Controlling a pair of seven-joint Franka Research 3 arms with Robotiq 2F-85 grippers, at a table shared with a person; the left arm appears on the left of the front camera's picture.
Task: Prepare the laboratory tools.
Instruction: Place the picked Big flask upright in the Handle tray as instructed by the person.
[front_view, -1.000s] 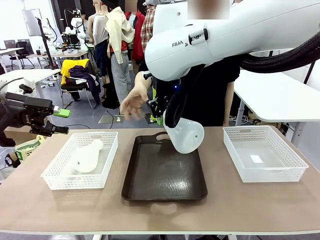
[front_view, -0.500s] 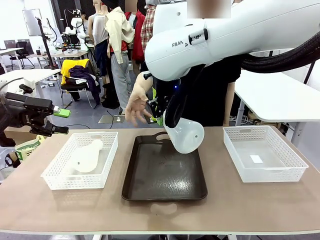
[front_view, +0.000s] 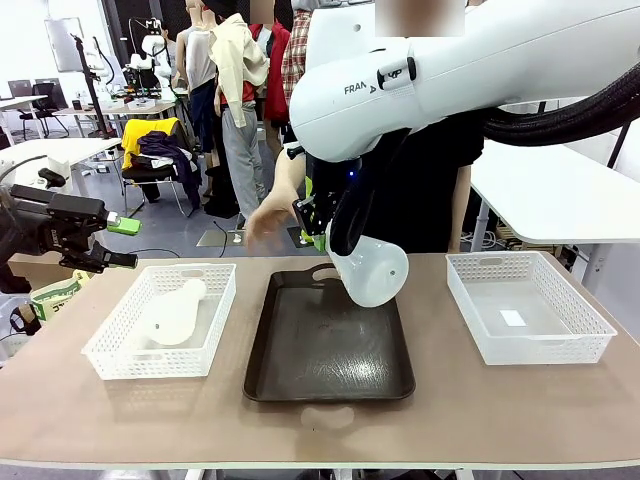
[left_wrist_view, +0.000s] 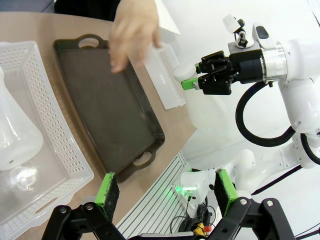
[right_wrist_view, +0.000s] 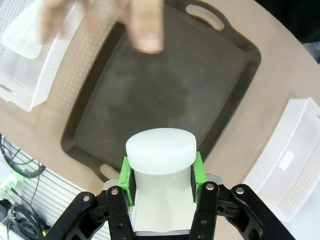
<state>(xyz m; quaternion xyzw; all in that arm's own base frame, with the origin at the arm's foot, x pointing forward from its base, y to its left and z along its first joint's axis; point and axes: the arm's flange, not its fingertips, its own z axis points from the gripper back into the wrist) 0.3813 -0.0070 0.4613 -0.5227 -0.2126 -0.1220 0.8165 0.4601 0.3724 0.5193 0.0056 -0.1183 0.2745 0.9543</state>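
A frosted-white flask (front_view: 370, 268) hangs tilted over the far end of the dark tray (front_view: 330, 355). My right gripper (front_view: 318, 225) is shut on its neck. The right wrist view looks down on the flask's mouth (right_wrist_view: 160, 149), clamped between the green pads (right_wrist_view: 127, 176) of my right gripper (right_wrist_view: 161, 172). A second flask (front_view: 175, 312) lies on its side in the left white basket (front_view: 110, 360); the left wrist view shows this flask (left_wrist_view: 15, 145) too. Off the table's left end, my left gripper (front_view: 110, 240) is open and holds nothing, its fingers (left_wrist_view: 107, 192) spread wide.
A person's hand (front_view: 265, 215) hovers open above the tray's far handle, close to my right gripper. It is blurred in the right wrist view, the hand (right_wrist_view: 137, 22) just beyond the flask. A white basket (front_view: 528, 320) stands to the tray's right.
The person's hand has shifted slightly near the tray's far end. Both arms and the held flask have stayed almost still.
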